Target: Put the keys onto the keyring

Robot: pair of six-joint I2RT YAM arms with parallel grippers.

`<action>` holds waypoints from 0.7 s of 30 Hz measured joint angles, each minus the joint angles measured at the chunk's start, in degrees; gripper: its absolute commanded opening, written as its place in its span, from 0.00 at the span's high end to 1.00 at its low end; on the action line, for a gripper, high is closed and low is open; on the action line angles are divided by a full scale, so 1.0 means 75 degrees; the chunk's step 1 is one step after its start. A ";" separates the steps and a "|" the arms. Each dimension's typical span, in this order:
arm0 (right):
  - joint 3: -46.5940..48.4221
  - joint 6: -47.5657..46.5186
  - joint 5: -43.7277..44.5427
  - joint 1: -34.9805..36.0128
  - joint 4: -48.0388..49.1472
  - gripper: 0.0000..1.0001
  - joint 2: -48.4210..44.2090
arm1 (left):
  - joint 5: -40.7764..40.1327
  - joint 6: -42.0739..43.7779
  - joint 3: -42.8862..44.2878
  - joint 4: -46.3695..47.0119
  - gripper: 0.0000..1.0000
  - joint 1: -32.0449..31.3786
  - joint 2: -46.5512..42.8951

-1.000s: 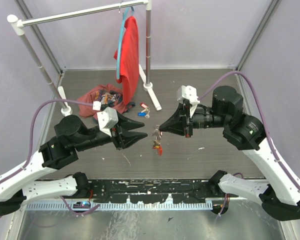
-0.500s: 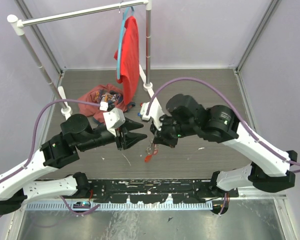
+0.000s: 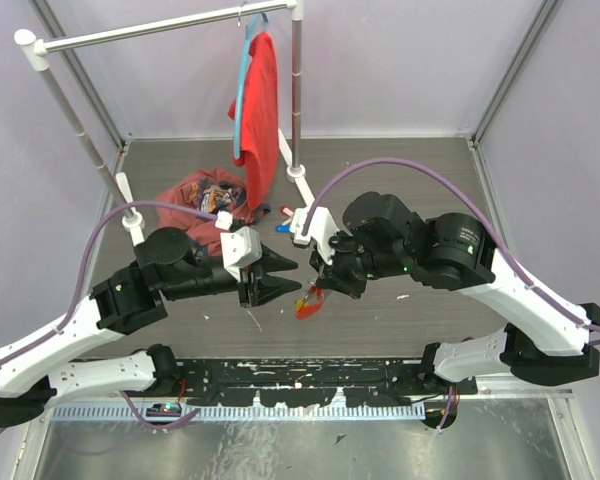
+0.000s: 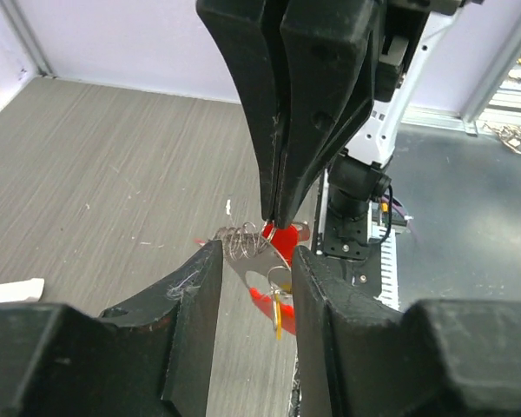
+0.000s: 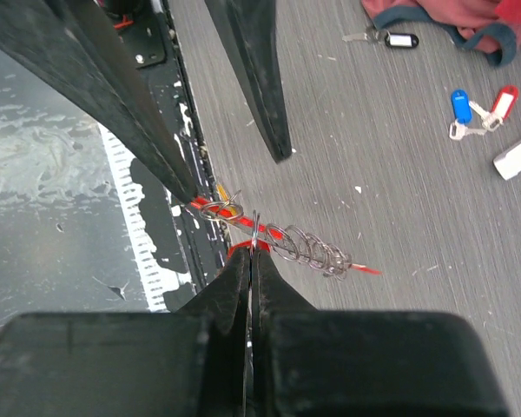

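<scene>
Hanging from the right gripper point(image 5: 251, 254), the keyring point(image 5: 309, 248) is held above the table, midway between left and right and toward the near edge. The right gripper's two fingers are pressed together, with a link of the thin silver chain pinched between their tips. The chain bunches into a coil to one side of the pinch, and the long red tag point(image 4: 285, 239) and small yellow tag point(image 4: 278, 320) dangle below it.

The left gripper point(image 4: 253, 254) faces it from the left with its fingers spread apart, gripping nothing. In its wrist view the coil of chain and the tags sit in the gap between its fingertips, though I cannot tell whether either finger touches the chain. From above, the two grippers meet almost tip to tip, and the red tag droops just on the near side of where they meet.

Three keys point(image 5: 458, 109) lie on the wood-grain table point(image 3: 420, 180), on the far side of the grippers. One with a blue tag and one with a red tag lie close together. A third with a white-labelled dark tag lies further left, at the edge of a crumpled red cloth point(image 3: 195, 190). Just beside the blue and red pair is the white foot of a clothes rack point(image 3: 296, 90). A red shirt point(image 3: 262, 100) hangs from the rack's bar on a blue hanger point(image 3: 239, 90).
</scene>
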 measured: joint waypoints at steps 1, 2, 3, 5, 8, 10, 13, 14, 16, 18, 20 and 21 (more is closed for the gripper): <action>0.0000 -0.0015 -0.0064 0.0000 0.0032 0.99 -0.0029 | 0.0090 0.0023 0.0000 0.0020 0.58 0.0000 0.0029; -0.0006 -0.0038 -0.0137 0.0003 0.0070 0.99 -0.0061 | 0.0178 0.0064 0.0000 0.0035 0.59 0.0000 0.0070; -0.0017 -0.0058 -0.0204 0.0003 0.0117 0.99 -0.0093 | 0.0268 0.0096 0.0000 0.0035 0.59 0.0000 0.0117; -0.0041 -0.0093 -0.0294 0.0006 0.0160 0.99 -0.0134 | 0.0420 0.0175 0.0006 0.0026 0.61 0.0000 0.0224; -0.0090 -0.0157 -0.0431 0.0006 0.0245 0.99 -0.0181 | 0.0592 0.0286 0.0035 0.0006 0.63 0.0000 0.0376; -0.0117 -0.0192 -0.0510 0.0006 0.0312 0.99 -0.0198 | 0.0667 0.0356 0.0070 -0.0087 0.64 0.0000 0.0455; -0.0163 -0.0207 -0.0632 0.0006 0.0405 0.99 -0.0242 | 0.0734 0.0411 0.0122 -0.0131 0.66 0.0000 0.0498; -0.0178 -0.0213 -0.0662 0.0006 0.0423 0.99 -0.0251 | 0.0749 0.0431 0.0146 -0.0149 0.67 0.0000 0.0498; -0.0227 -0.0227 -0.0729 0.0009 0.0472 0.99 -0.0274 | 0.0778 0.0460 0.0201 -0.0152 0.69 0.0000 0.0507; -0.0251 -0.0233 -0.0769 0.0009 0.0498 0.99 -0.0274 | 0.0801 0.0469 0.0248 -0.0149 0.71 0.0000 0.0522; -0.0283 -0.0236 -0.0799 0.0009 0.0525 0.99 -0.0274 | 0.0842 0.0484 0.0271 -0.0152 0.72 0.0000 0.0554; -0.0291 -0.0239 -0.0801 0.0009 0.0527 0.99 -0.0274 | 0.0863 0.0487 0.0280 -0.0152 0.72 0.0000 0.0571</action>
